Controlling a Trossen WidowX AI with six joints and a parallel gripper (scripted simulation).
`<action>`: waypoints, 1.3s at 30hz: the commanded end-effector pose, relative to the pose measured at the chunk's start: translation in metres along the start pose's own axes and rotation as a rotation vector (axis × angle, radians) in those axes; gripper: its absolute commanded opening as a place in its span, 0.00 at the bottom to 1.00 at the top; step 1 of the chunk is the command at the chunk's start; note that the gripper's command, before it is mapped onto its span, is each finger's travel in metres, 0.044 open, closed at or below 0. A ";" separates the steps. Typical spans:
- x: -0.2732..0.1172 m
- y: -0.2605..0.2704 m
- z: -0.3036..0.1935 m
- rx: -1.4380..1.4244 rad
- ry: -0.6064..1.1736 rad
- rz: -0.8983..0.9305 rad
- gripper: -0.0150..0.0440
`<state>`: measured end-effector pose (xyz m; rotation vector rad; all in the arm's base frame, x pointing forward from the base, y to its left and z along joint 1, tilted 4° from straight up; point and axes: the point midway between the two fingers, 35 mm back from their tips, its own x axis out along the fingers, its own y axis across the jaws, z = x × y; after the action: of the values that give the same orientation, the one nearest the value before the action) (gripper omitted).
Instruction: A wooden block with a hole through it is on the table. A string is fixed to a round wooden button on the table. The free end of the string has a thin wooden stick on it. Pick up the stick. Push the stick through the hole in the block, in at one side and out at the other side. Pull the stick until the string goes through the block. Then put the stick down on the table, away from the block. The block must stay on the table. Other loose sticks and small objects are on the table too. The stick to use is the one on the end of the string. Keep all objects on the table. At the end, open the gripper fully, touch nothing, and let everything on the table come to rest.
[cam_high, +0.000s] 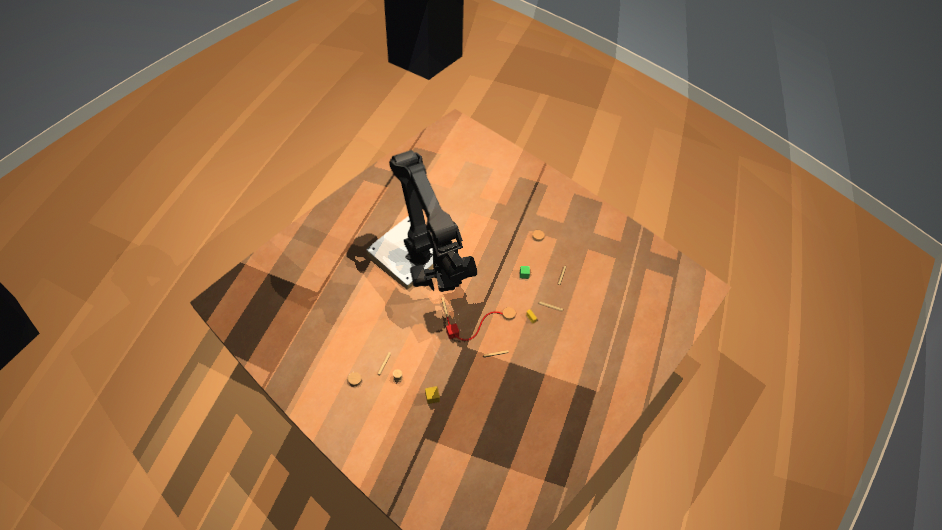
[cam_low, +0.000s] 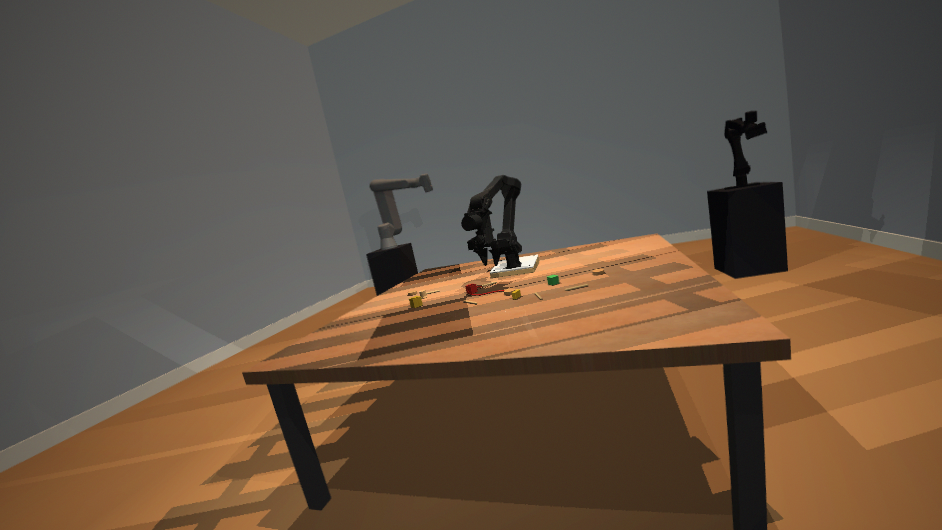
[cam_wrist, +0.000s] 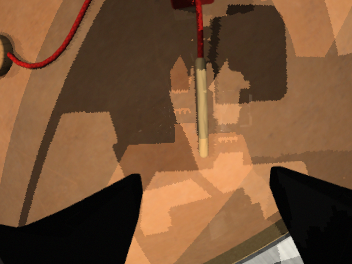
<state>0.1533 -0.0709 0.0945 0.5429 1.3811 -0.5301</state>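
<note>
The red block (cam_high: 452, 330) (cam_low: 471, 288) (cam_wrist: 185, 4) stands on the table. The red string (cam_high: 483, 323) (cam_wrist: 65, 48) curves from the round wooden button (cam_high: 509, 313) (cam_wrist: 4, 56) to the block's far side. String also shows on the arm's side, between the block and the pale stick (cam_high: 444, 307) (cam_wrist: 202, 107), so it runs through the block. The stick appears to lie on the table, pointing from the block toward the arm base. My gripper (cam_low: 491, 263) (cam_wrist: 206, 180) is open and empty, with its fingertips above and beyond the stick's free end. The hole itself is hidden.
Loose sticks (cam_high: 496, 353) (cam_high: 550, 305) (cam_high: 561, 275) (cam_high: 384, 363) lie around. A yellow cylinder (cam_high: 532, 315) is beside the string's button. A green cube (cam_high: 525, 272), a yellow cube (cam_high: 432, 394), two loose discs (cam_high: 538, 235) (cam_high: 354, 379) and a small peg (cam_high: 397, 375) are farther out. The white base plate (cam_high: 399, 263) is behind the gripper.
</note>
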 end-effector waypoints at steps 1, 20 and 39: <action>-0.001 0.000 0.000 0.000 -0.001 0.000 0.92; -0.026 0.000 0.002 0.004 -0.002 0.000 1.00; -0.026 0.000 0.002 0.004 -0.002 0.000 1.00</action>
<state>0.1516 -0.0708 0.1203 0.5453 1.3788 -0.5332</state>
